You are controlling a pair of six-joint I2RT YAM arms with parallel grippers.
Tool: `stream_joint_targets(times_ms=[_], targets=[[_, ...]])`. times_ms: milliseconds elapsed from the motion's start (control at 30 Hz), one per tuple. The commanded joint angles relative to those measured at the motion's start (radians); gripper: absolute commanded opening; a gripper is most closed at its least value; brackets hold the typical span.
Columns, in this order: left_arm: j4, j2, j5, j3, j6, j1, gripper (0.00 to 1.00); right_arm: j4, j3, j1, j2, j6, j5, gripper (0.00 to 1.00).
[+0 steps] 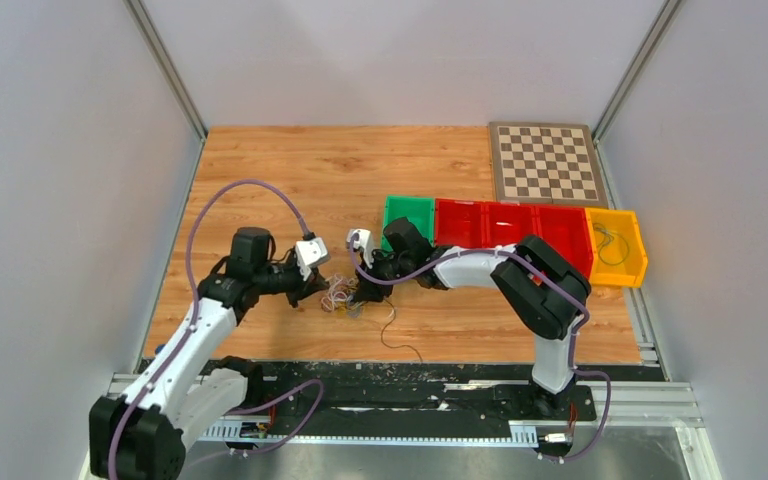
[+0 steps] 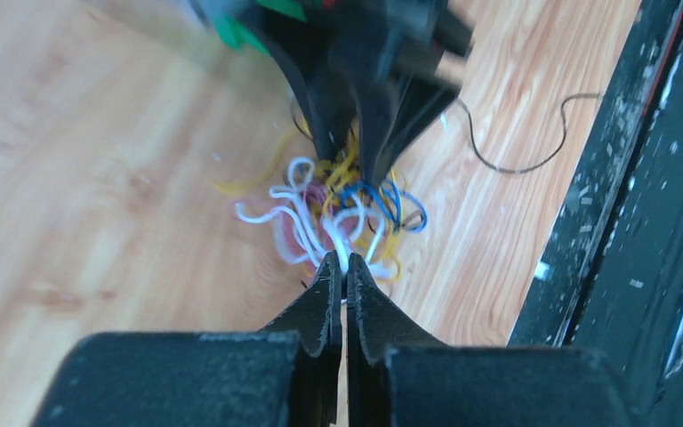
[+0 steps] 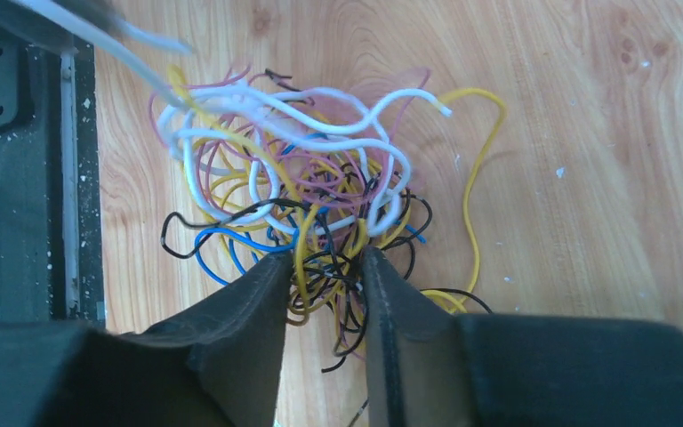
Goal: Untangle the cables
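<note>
We log the cables (image 1: 343,296) as a snarl on the counter (image 1: 280,170), nearer the arm bases than the green bin (image 1: 408,214) and slightly toward the left arm's side of it. Left hand (image 2: 344,264): pinched closed on a white strand at the snarl's edge. Right hand (image 3: 325,267): between bin and snarl, jaws apart, straddling yellow and dark strands.
</note>
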Motion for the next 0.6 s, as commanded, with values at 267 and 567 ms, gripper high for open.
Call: stream_joint_targets(times_ms=[267, 567], targets=[[-0.123, -0.189, -0.121, 0.431, -0.387, 0.081, 0.0, -0.105, 0.039, 0.0, 0.037, 0.014, -0.024, 0.0], [-0.116, 0.088, -0.241, 1.073, -0.609, 0.327, 0.0, -0.152, 0.011, 0.003, 0.037, -0.036, -0.012, 0.0]])
